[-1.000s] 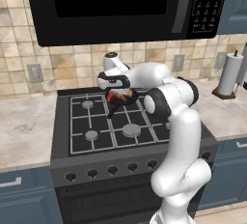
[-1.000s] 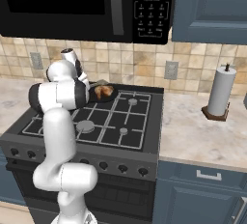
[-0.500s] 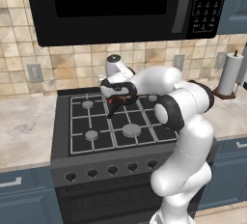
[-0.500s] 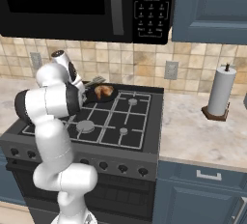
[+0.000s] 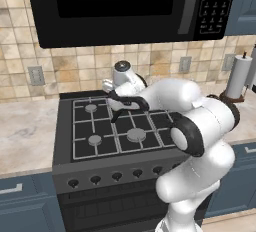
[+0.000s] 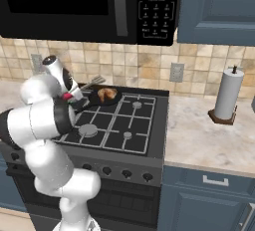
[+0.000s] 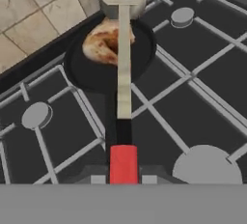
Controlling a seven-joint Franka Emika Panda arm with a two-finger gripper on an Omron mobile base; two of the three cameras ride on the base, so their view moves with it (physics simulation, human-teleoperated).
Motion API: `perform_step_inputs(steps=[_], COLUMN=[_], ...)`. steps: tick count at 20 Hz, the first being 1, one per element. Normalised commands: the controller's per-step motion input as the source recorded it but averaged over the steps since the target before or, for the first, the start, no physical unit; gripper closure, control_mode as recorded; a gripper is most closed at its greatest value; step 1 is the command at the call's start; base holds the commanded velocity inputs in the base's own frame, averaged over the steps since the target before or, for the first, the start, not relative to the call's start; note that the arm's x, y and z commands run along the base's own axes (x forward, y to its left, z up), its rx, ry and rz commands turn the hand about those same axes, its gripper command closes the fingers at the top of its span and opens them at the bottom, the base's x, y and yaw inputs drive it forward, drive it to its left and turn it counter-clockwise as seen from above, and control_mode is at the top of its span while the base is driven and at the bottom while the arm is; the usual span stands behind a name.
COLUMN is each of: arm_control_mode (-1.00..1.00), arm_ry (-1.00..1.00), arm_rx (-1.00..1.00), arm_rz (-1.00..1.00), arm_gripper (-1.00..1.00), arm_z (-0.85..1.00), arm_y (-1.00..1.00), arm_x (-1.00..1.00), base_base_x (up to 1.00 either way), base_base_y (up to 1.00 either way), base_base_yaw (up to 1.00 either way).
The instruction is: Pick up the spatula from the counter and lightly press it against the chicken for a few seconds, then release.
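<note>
Gripper: pinched down narrow on the red end of the spatula's handle, so it's got hold of it for sure. From the right base view it sits low over the left side of the stove.
Spatula: off the counter and in the grip. The pale shaft runs from the red end straight across the chicken, and the slotted head ends up past it, on the wall side. From the right it looks tilted, head higher than the handle.
Contact: honestly can't tell if the shaft is touching the meat or just passing over it.
Chicken: browned piece lying in the pan, under the shaft.
Pan: black, at the back centre of the stove, its dark handle pointing toward the hand, right below the spatula.
Stove: black gas range, grates bare apart from that pan.
Nearby: microwave hanging above, paper towel roll upright on the counter well off to the right.
</note>
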Motion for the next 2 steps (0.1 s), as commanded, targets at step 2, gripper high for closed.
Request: perform_step_inputs(steps=[2], arm_control_mode=[-1.0], arm_ry=[0.0], arm_rx=[0.1], arm_rz=[0.0], arm_gripper=[1.0], arm_z=[0.52], arm_y=[0.0], arm_x=[-0.33], base_base_x=[0.0], base_base_y=[0.0], base_base_yaw=[0.0])
